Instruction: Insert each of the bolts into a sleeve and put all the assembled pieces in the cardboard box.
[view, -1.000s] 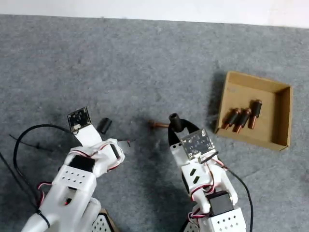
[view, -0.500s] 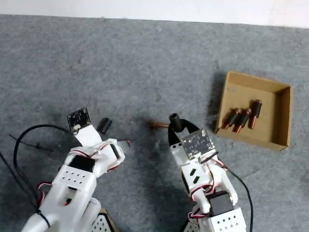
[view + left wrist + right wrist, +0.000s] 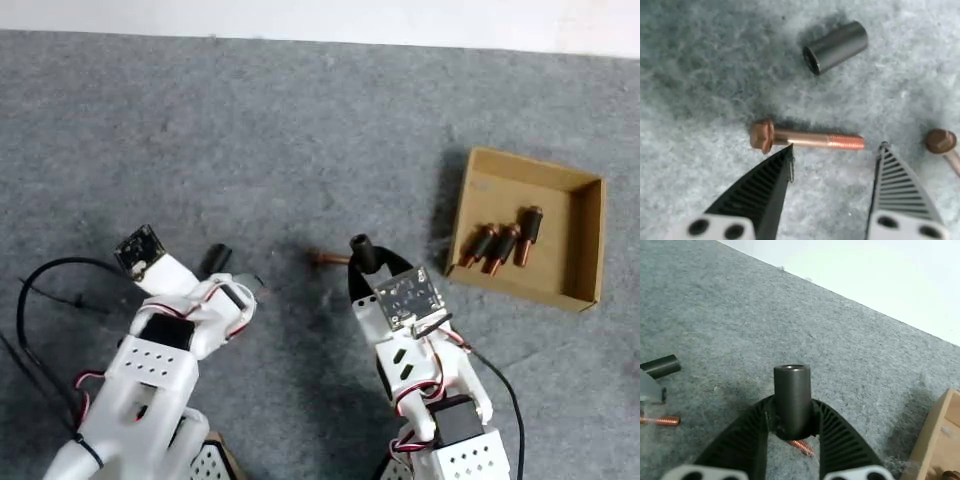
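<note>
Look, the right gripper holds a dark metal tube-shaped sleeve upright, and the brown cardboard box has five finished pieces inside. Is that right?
Not quite. The brown cardboard box holds three finished copper-and-black pieces, not five; the high view shows this. The right gripper does hold the dark metal tube-shaped sleeve upright.

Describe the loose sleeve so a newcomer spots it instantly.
From the cardboard box at the right of the mat, cross to the left gripper. The loose sleeve lies on its side just beyond it, by a bare bolt. Unlike the upright sleeve in the right gripper, nothing holds it.
</note>
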Controlling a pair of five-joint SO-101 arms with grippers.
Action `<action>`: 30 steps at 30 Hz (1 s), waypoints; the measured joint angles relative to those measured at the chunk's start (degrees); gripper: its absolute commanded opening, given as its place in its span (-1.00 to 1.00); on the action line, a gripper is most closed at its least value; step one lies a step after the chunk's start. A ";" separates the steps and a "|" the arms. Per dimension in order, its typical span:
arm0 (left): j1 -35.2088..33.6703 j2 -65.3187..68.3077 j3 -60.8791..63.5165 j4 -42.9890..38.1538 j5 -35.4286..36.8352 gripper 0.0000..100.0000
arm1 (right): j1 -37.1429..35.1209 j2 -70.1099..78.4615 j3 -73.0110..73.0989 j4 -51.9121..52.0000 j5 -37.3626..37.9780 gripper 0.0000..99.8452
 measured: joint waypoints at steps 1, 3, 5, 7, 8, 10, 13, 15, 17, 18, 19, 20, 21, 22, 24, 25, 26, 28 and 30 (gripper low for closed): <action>-0.26 0.00 0.00 0.09 0.70 -0.51 | 0.00 0.00 0.00 0.00 0.00 -0.99; -0.79 0.00 0.00 0.35 1.49 -0.51 | 0.00 0.00 0.00 0.00 0.00 -0.99; -0.88 0.00 0.00 0.35 1.58 -0.51 | 0.00 0.00 0.00 0.00 0.00 -0.99; -0.62 0.00 0.00 0.35 1.76 -0.51 | 0.00 0.00 0.00 0.00 0.00 -0.99; -0.53 0.00 0.00 0.35 1.93 -0.51 | 0.00 0.00 0.00 0.00 0.00 -0.99; 0.88 0.00 0.00 0.35 1.93 -0.51 | 0.00 0.00 0.00 0.00 0.00 -0.99; 3.25 0.00 0.00 1.05 1.93 -0.51 | 0.00 0.00 0.00 0.00 0.00 -0.99; 3.60 0.00 0.00 1.93 1.93 -0.51 | 0.00 0.00 0.00 0.00 0.00 -0.99; 3.60 0.00 0.00 2.02 1.93 -0.51 | 0.00 0.00 0.00 0.00 0.00 -0.99; 3.60 0.00 0.00 2.02 1.93 -0.51 | 0.00 0.00 0.00 0.00 0.00 -0.99; 3.60 0.00 0.00 2.11 1.93 -0.51 | 0.00 0.00 0.00 0.00 0.00 -0.99; 3.60 0.00 0.00 2.11 1.93 -0.51 | 0.00 0.00 0.00 0.00 0.00 -0.99; 3.60 0.00 0.26 2.11 1.93 -0.51 | 0.00 0.00 0.00 0.00 0.00 -0.99; 3.52 0.00 0.88 1.85 1.93 -0.51 | 0.00 0.00 0.00 0.00 0.00 -0.99; 3.43 0.00 2.29 0.09 1.93 -0.51 | 0.00 0.00 0.00 0.00 0.00 -0.99; 3.08 0.00 2.81 -1.05 1.93 -0.51 | 0.00 0.00 0.00 0.00 0.00 -0.99; 2.64 0.00 3.34 -2.11 1.93 -0.51 | 0.00 0.00 0.00 0.00 0.00 -0.99; 2.55 0.00 3.96 -3.60 1.93 -0.51 | 0.00 0.00 0.00 0.00 0.00 -0.99; 2.55 0.00 4.13 -4.22 1.93 -0.51 | 0.00 0.00 0.00 0.00 0.00 -0.99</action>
